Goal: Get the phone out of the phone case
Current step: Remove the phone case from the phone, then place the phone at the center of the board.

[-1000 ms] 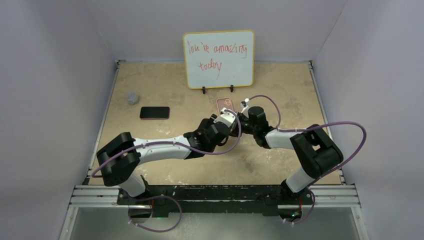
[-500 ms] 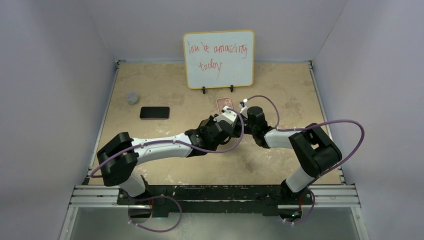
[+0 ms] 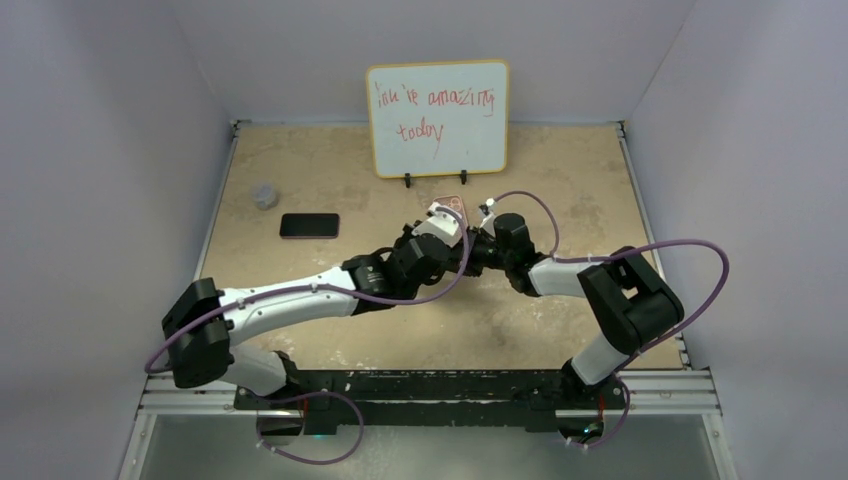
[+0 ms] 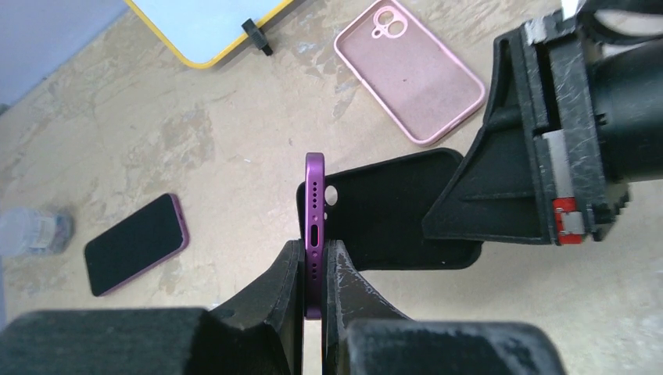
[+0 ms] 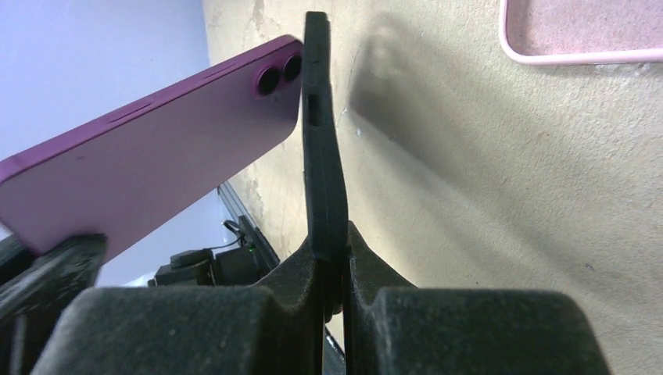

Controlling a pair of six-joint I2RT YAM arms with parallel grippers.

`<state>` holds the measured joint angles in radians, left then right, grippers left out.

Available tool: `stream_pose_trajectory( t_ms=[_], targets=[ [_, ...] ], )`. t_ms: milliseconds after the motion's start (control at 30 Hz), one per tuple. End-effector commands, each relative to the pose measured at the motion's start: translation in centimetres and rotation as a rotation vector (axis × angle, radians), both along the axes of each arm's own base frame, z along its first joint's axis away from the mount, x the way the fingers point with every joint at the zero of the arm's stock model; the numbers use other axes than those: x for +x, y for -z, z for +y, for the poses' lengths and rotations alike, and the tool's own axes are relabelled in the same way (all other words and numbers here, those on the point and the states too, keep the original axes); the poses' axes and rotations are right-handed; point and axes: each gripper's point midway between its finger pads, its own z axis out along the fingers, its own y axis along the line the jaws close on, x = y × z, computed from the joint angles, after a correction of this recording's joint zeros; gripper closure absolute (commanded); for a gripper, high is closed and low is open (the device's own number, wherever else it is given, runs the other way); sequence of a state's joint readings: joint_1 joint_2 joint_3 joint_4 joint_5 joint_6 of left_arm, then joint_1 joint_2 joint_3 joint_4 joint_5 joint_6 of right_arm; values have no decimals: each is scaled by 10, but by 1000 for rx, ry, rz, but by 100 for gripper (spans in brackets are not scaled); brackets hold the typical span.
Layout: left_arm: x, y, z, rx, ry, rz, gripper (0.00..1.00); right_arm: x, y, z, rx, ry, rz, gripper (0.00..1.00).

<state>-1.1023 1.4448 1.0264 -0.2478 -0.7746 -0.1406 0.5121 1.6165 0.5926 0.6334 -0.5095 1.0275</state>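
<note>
Table (image 3: 320, 160): mottled beige top, matte and scuffed.
Walls (image 3: 100, 150): plain pale lilac on three sides.
Whiteboard (image 3: 437, 115): yellow frame, red handwriting, standing at the far side.
Phone (image 4: 314, 226): purple, smooth back, rounded corners, two lenses; out of the case, camera corner just beside the case's end.
Left gripper (image 4: 314, 262): pinches the phone across its flat faces.
Case (image 5: 322, 180): black, thin, slightly bowed.
Right gripper (image 5: 335, 266): clamped on the case.
Pink case (image 4: 410, 74): lies hollow side up near the whiteboard.
Second phone (image 4: 134, 244): dark screen, flat on the table.
</note>
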Motion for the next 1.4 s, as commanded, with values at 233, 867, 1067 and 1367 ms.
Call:
stream_pose_trajectory(
  t_ms=[233,867,1067,1367],
  targets=[
    [-5,-48,-20,-280,73,-5,100,18,11,0,-44,44,-62,100],
    [13,-36,76,213,-245,-60,100,28,3,-12,-94,104,-154,100],
    [16,-14,123,385,-332,-38,100,26,-1,-26,-129,151,-207,100],
    [23,16,170,586,-358,0,100,21,-16,-38,-125,197,-245,100]
  ],
)
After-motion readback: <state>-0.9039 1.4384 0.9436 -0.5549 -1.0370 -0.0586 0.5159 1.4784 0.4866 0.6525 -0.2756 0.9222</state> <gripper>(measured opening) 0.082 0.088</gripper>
